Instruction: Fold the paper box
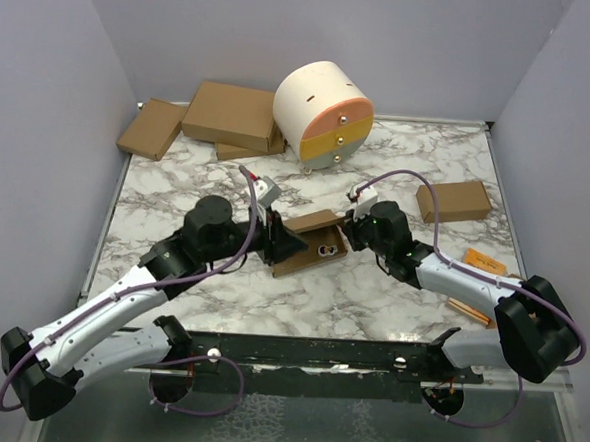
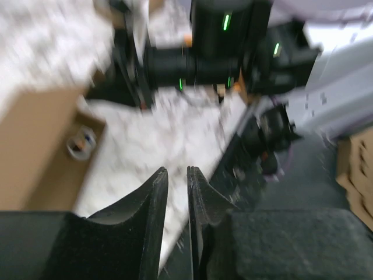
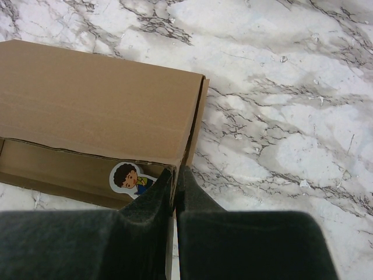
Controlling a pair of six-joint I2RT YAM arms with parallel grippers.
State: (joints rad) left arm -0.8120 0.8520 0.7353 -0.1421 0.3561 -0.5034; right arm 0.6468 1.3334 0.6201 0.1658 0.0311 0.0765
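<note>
Right wrist view: the right pincer (image 3: 175,171) is clenched on the end wall of the plain brown cardboard paper box (image 3: 99,99), right next to a little cartoon-kid sticker (image 3: 129,178) inside it. The box sits partly open in the middle of the white marble table (image 3: 280,116). The left pincer (image 2: 176,170) looks blurry, its jaws a crack apart with nothing between them, the box just beside it.
</note>
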